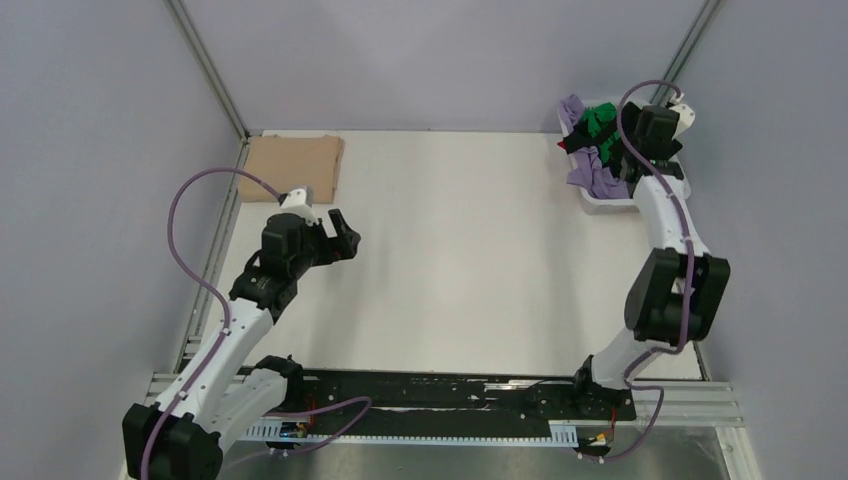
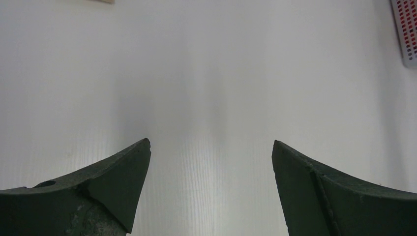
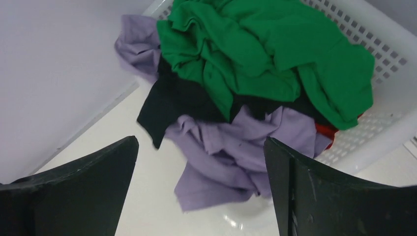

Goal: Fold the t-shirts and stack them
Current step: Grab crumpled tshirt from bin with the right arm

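L gripper [image 2: 210, 142], R gripper [image 3: 200, 140] wide open, empty; crumpled green tee [image 3: 255, 44] in lattice basket [image 3: 388, 54].

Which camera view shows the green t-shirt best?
The right wrist view: the green t-shirt lies large atop the other t-shirts. The top external view shows it small, beside the right arm; the left wrist view shows none of it.

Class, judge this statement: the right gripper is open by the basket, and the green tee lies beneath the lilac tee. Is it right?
One mistake: the green tee lies on top, with the lilac tee beneath it, as the right wrist view shows. The right gripper is indeed open by the basket.
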`<act>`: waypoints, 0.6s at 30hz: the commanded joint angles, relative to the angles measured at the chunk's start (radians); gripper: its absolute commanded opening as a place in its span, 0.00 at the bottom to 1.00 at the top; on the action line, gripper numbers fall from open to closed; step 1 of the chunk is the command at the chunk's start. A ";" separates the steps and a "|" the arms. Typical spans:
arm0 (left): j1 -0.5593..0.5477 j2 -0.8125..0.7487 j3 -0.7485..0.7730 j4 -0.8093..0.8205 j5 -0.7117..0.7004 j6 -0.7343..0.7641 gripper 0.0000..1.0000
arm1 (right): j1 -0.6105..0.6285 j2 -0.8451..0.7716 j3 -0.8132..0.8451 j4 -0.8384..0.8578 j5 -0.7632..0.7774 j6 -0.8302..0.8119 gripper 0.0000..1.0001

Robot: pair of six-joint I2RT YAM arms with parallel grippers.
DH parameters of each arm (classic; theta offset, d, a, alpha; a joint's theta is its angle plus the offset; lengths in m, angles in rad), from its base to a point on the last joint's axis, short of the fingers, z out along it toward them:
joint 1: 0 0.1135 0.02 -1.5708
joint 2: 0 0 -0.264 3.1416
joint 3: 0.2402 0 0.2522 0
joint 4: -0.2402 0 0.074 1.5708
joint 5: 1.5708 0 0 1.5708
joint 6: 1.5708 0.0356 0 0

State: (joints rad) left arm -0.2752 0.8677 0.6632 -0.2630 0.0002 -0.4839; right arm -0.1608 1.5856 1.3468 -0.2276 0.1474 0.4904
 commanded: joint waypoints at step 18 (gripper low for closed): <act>0.003 0.096 0.010 0.086 0.038 0.036 1.00 | -0.165 0.859 0.944 -0.136 -0.114 -0.052 0.77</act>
State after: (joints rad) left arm -0.2752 0.9581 0.6632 -0.2325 0.0360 -0.4656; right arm -0.3256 2.3890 2.1841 -0.3965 0.0650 0.4561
